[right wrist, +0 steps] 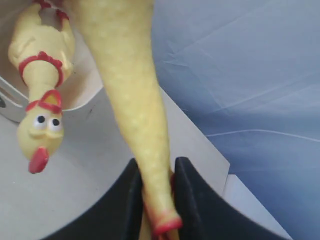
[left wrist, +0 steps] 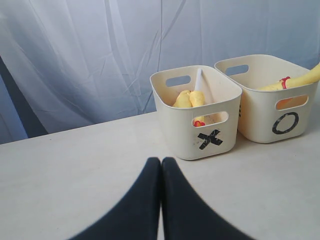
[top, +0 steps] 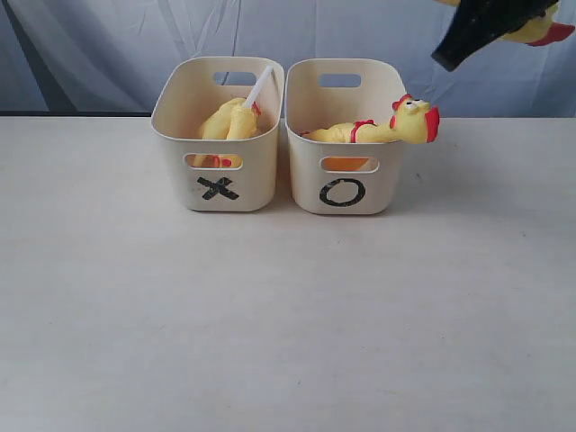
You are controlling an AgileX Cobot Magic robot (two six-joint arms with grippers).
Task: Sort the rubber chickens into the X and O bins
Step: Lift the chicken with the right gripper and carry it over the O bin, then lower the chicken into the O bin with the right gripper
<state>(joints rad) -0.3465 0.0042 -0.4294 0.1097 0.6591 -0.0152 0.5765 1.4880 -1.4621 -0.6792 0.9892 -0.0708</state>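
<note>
Two bins side by side at the back of the bench (top: pixel 270 315): X bin (top: pixel 180 135) on the left, O bin (top: pixel 310 171) on the right, walls touching or nearly so. X bin has a chicken (top: pixel 229 121) inside with a white tube (top: pixel 261 85) sticking up past the rim. Can't tell if that's one body or two. O bin has one chicken (top: pixel 378 132) lying across it, head hanging over the right rim.

Grip state: right pincer (right wrist: pixel 157 170) is clamped on a third chicken (right wrist: pixel 130 75) at the thin end, just by the red foot, fingers apart only by the leg's width. The left pincer (left wrist: pixel 161 200) is closed tight with nothing in it, high over the bench in front of the X bin and well apart from it.

Key geometry: right pincer is high, above and to the right of the O bin in the exterior view. Held chicken's long axis runs from the pincer out toward the O bin, with the body end leading and the foot end in the grip. So the O bin is the near target for this arm, and the X bin means reaching across the O bin. Can't tell from here which bin it belongs in.

Risk, my read: the long floppy body snags the overhanging head or the right rim going in. Keep height over the rim, then lower body-first.
</note>
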